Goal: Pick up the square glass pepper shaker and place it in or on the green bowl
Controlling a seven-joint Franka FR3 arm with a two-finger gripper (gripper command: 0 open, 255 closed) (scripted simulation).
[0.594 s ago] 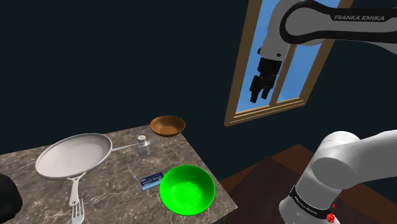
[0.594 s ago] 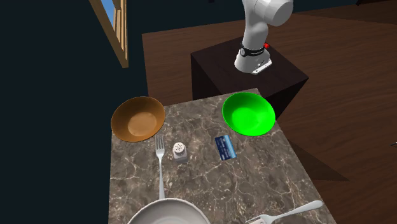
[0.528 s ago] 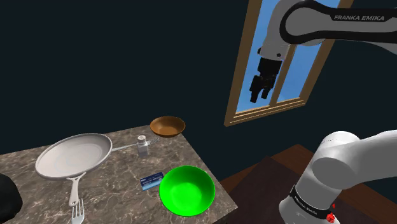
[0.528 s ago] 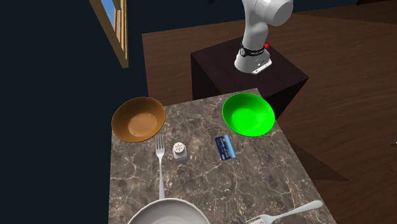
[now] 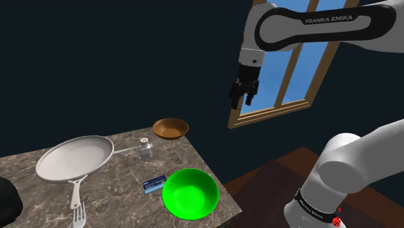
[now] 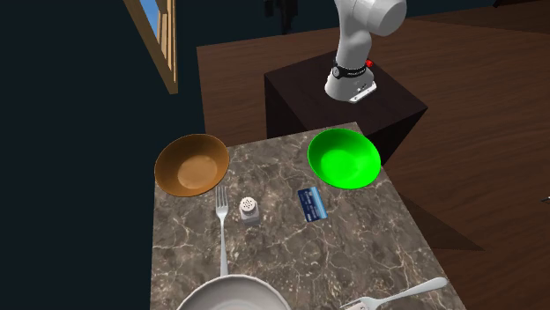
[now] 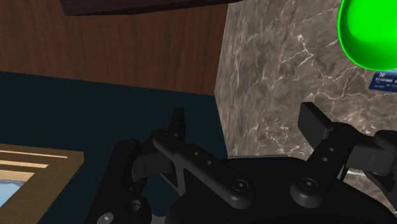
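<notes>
Arm (image 5: pixel 324 26) is way up high, well clear of the green bowl (image 5: pixel 190 192), and the gripper (image 5: pixel 245 97) has its fingers spread apart with nothing between them. On the marble table (image 5: pixel 110 189) the pan (image 5: pixel 74 157) sits far from that bowl. The shaker (image 5: pixel 145 149) stands upright, well apart from it, past the blue card (image 5: pixel 154 184) lying just beside it.

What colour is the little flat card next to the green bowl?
The card is blue. It shows best in the second exterior view.
</notes>
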